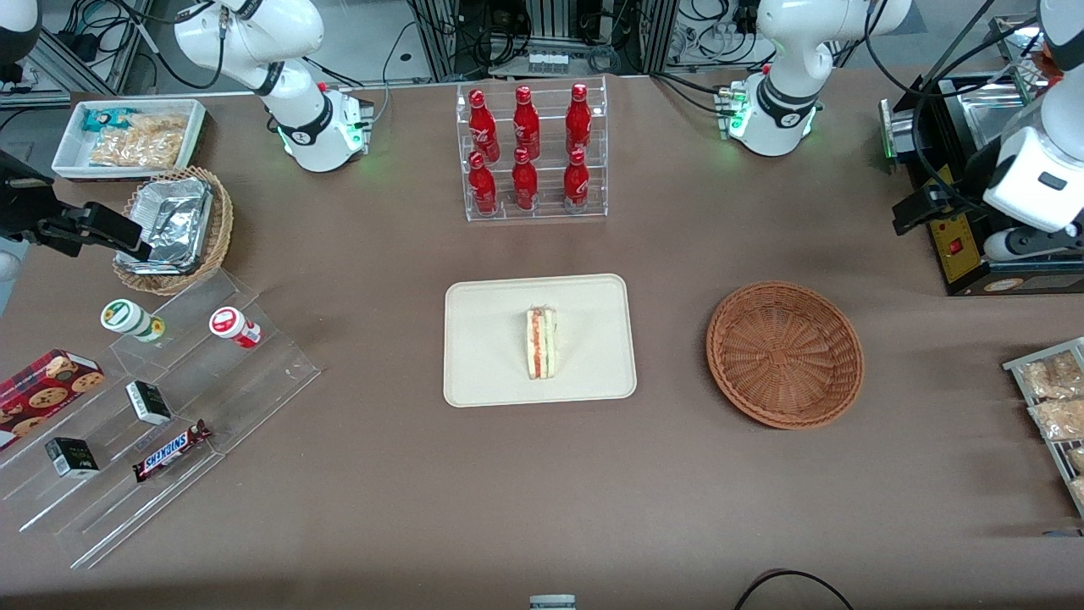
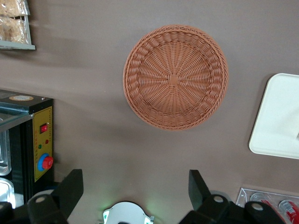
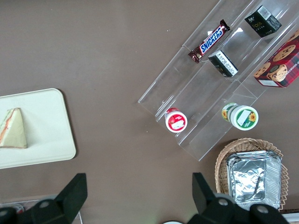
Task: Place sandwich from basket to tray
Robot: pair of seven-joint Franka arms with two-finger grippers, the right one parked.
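The sandwich (image 1: 541, 342) lies on the cream tray (image 1: 491, 339) at the table's middle, with its red and green filling edge facing up. It also shows in the right wrist view (image 3: 13, 128) on the tray (image 3: 46, 126). The reddish-brown basket (image 1: 784, 354) stands beside the tray, toward the working arm's end, and holds nothing. My left gripper (image 1: 913, 213) hangs high over the table, farther from the front camera than the basket and apart from it. Its fingers (image 2: 70, 189) are open and empty, and its wrist view looks down on the basket (image 2: 175, 77) and a tray corner (image 2: 278, 121).
A clear rack of red bottles (image 1: 532, 152) stands farther back than the tray. A black machine (image 1: 965, 195) and a rack of snack packets (image 1: 1054, 407) sit at the working arm's end. A clear stepped shelf (image 1: 152, 407), a tan basket of foil trays (image 1: 174, 229) and a white bin (image 1: 127, 135) sit at the parked arm's end.
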